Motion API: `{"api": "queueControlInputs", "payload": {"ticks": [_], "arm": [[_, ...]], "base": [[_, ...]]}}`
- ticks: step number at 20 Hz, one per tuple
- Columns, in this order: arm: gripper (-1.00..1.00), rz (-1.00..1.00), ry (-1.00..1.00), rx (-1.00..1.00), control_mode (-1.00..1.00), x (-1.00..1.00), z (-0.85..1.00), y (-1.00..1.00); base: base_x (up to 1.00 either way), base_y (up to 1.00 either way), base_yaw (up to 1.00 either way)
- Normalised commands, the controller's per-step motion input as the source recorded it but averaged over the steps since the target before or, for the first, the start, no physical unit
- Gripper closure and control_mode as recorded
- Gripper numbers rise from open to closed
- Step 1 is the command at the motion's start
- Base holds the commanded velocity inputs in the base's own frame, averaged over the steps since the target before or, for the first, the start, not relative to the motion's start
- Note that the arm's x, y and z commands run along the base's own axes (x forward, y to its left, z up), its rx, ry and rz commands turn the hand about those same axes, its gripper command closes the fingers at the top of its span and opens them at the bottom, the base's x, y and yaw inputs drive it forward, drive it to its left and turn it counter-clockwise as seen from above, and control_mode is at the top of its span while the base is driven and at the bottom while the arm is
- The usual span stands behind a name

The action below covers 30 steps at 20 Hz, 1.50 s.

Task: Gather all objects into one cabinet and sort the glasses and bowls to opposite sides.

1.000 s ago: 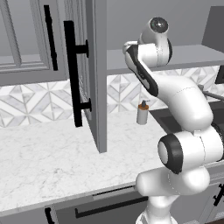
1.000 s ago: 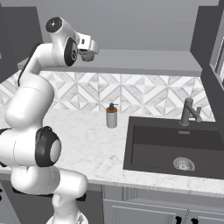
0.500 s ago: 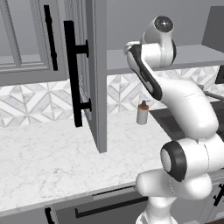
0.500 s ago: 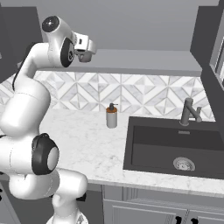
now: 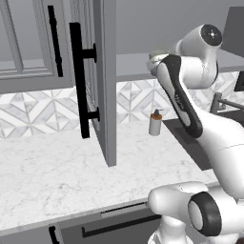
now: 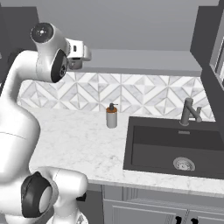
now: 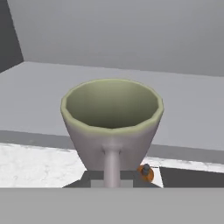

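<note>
1. In the hand view a grey mug with an olive-green rim is seen from close, upright, with its open mouth towards the camera and its handle running down to the bottom of the picture.
2. The claw is shut on the grey mug: the handle is clamped between the jaws, though the finger tips themselves are hidden under the mug in the hand view.
3. In the right base view the claw is seen high up, beside the white arm, in front of the grey shelf that runs along the wall; the mug is hardly to be told there, being a small dark shape at the hand.
4. In the left base view the olive-green rim is seen as a small pale strip at the top of the arm, at the level of the same grey shelf.
5. The mug is held in the air above the desk and is not touching the shelf, as far as can be told.
6. A small soap dispenser is shown standing on the desk near the wall in both base views; in the hand view it is seen as a small orange spot just beside the mug's base.
7. The dark sink and its faucet are well shown in the right base view.
8. An open grey cabinet door with black bar handles is shown in the left base view.
</note>
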Motion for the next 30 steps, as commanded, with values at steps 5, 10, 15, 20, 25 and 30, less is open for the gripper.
{"api": "queueControlInputs", "payload": {"ticks": [5, 10, 15, 20, 25, 30], "arm": [[1.00, 0.21, -0.01, -0.09, -1.00, -1.00, 0.07, -0.09], [1.00, 0.17, -0.10, 0.00, -1.00, -1.00, 0.20, -0.29], [1.00, 0.00, -0.03, 0.03, -1.00, -0.96, 0.15, -0.27], [1.00, 0.00, 0.00, 0.00, -1.00, -0.10, 0.00, -0.04], [1.00, 0.00, 0.00, 0.00, -1.00, -0.32, 0.00, 0.00], [1.00, 0.00, 0.00, 0.00, -1.00, -0.50, 0.02, 0.08]], "base": [[0.00, 0.00, 0.00], [0.00, 0.00, 0.00], [0.00, 0.00, 0.00], [0.00, 0.00, 0.00], [0.00, 0.00, 0.00], [0.00, 0.00, 0.00]]}}
